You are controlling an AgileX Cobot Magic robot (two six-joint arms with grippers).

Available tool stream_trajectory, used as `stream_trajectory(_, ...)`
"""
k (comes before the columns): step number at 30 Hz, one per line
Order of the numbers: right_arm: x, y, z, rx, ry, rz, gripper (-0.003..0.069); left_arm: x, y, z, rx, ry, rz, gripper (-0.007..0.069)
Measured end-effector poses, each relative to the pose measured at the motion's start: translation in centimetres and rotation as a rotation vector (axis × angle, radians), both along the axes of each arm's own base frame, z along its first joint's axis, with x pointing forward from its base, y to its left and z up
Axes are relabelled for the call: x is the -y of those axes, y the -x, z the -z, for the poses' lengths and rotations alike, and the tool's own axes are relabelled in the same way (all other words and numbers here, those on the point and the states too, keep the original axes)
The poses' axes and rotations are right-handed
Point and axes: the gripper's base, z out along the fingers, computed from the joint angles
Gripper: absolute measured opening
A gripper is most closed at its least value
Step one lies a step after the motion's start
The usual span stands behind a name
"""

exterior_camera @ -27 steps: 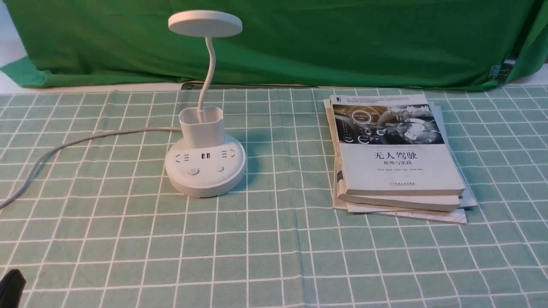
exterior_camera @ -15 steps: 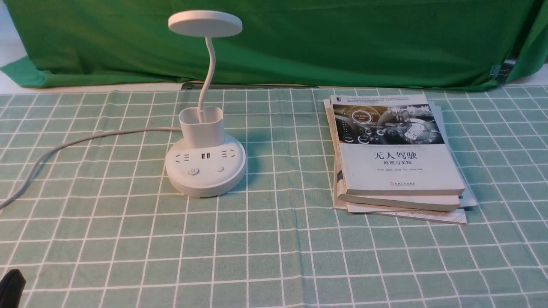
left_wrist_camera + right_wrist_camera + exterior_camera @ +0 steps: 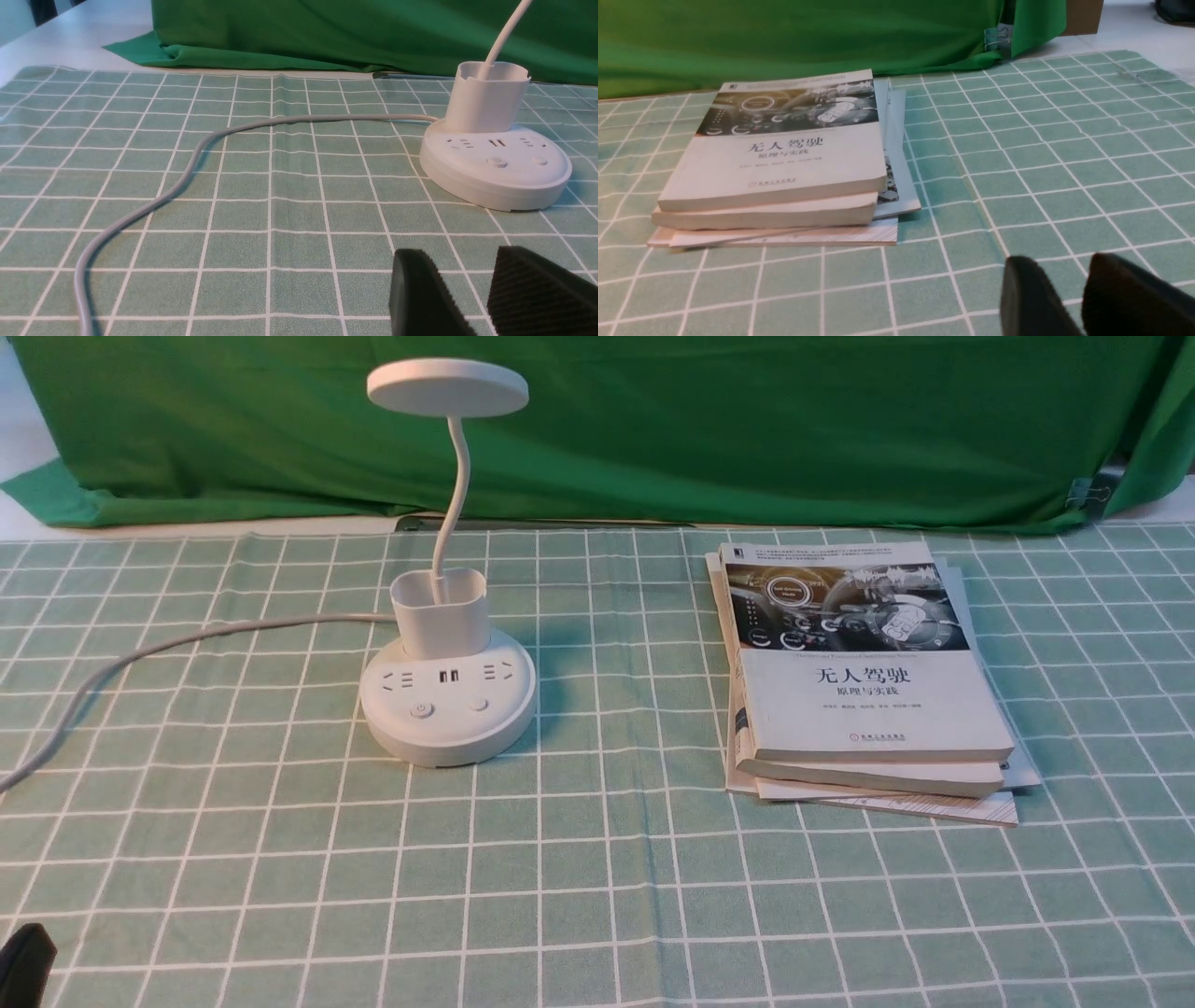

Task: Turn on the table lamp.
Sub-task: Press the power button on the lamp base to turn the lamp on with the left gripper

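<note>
- Table lamp: you see it upright on the checked tablecloth, left of the table's middle and nearer the far edge than the near edge
- Lamp parts: flat round head level at the top, curved gooseneck rising out of the cup holder, and the round base with sockets along its upper face
- Buttons: two sit on the near side of the base, the left button and the right button; nothing touches either
- Cord: it leaves the base's left side and curves away toward the table's left edge
- Left gripper: you find it low over the cloth by the near left corner, well apart from the lamp base; its jaws stand slightly apart with nothing between them
- Right gripper: it sits near the near edge, apart from the stack of books; its jaws stand slightly apart with nothing between them
- Stack of books: flat on the cloth, right of the table's middle
- Green backdrop: it hangs along the far edge
</note>
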Motion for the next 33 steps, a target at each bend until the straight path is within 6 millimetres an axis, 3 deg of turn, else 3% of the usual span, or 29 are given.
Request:
stream_trajectory(28,0.0,0.0,0.0,0.0,0.0,0.0,0.0241,0.0,0.0,-0.01,0.001,-0.001,0.0,0.0243)
stream_trajectory(33,0.0,0.0,0.0,0.0,0.0,0.0,0.0241,-0.26,-0.08,-0.56,0.064,-0.178,-0.005,0.0243)
